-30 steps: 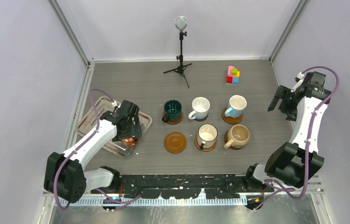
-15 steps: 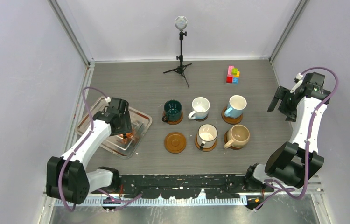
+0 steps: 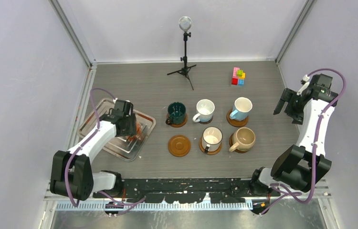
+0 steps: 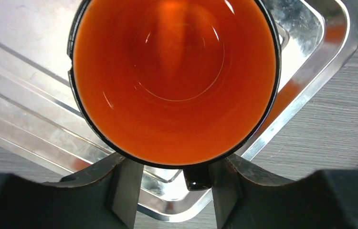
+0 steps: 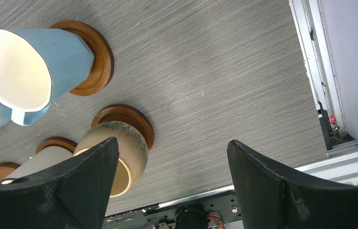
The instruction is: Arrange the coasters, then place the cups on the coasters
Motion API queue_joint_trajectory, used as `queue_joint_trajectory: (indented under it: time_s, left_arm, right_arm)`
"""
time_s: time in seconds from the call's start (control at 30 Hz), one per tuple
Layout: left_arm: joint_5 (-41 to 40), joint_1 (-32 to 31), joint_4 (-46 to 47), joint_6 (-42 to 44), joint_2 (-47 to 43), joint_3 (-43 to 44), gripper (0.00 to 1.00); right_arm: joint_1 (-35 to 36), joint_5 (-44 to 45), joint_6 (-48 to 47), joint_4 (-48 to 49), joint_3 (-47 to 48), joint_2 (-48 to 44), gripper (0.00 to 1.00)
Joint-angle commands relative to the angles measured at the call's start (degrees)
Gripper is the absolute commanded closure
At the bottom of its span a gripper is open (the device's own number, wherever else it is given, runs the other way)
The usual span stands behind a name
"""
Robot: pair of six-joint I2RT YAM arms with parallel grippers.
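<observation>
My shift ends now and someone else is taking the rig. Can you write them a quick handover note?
Left gripper: open, jaws straddling the handle of the orange mug, which stands in the metal tray.
Right gripper: open, empty, raised at the right side.
Done: dark green mug, white mug, light blue mug, dark-rimmed white mug and beige mug each sit on a coaster.
To do: grip the orange mug and set it on the bare coaster in the near row.
</observation>
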Motion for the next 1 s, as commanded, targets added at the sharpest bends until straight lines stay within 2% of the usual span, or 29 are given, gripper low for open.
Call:
queue_joint_trajectory:
  time_s: [0.0, 0.07, 0.23, 0.33, 0.53, 0.8, 0.9, 0.97]
  left_arm:
    - [1.05, 0.53, 4.11, 0.67, 1.26, 0.75, 0.52]
    - [0.72, 0.67, 4.3, 0.59, 1.34, 0.92, 0.58]
    - [-1.05, 0.75, 3.6, 0.6, 1.43, 1.66, 0.88]
    - [-0.59, 0.76, 3.94, 1.44, 0.5, 2.03, 0.98]
    - [2.2, 0.67, 6.01, 4.78, -4.13, 2.23, 1.0]
    - [10.76, -1.39, 6.61, 7.74, -14.3, 0.07, 1.0]
    - [16.34, -3.57, 6.39, 9.84, -19.12, -1.28, 1.0]
    - [18.28, -7.17, 6.25, 11.89, -22.68, -2.35, 1.0]
  right_arm:
    - [-0.26, -0.19, -0.48, -0.21, 0.02, -1.21, 0.12]
    - [-0.22, -0.03, -0.41, -0.22, -0.08, -1.23, 0.12]
    - [-0.21, 0.09, -0.35, -0.27, -0.42, -1.56, 0.12]
    - [-0.26, -0.12, -0.25, -0.27, -0.48, -1.62, 0.12]
    - [-0.21, -0.6, -0.24, -0.26, -0.59, -1.47, 0.12]
    - [-0.26, -1.64, -0.55, -0.49, -0.69, -1.6, 0.12]
    - [-0.26, -2.39, -0.95, -0.71, -0.47, -1.97, 0.12]
    - [-0.26, -2.68, -1.39, -1.01, -0.23, -2.08, 0.12]
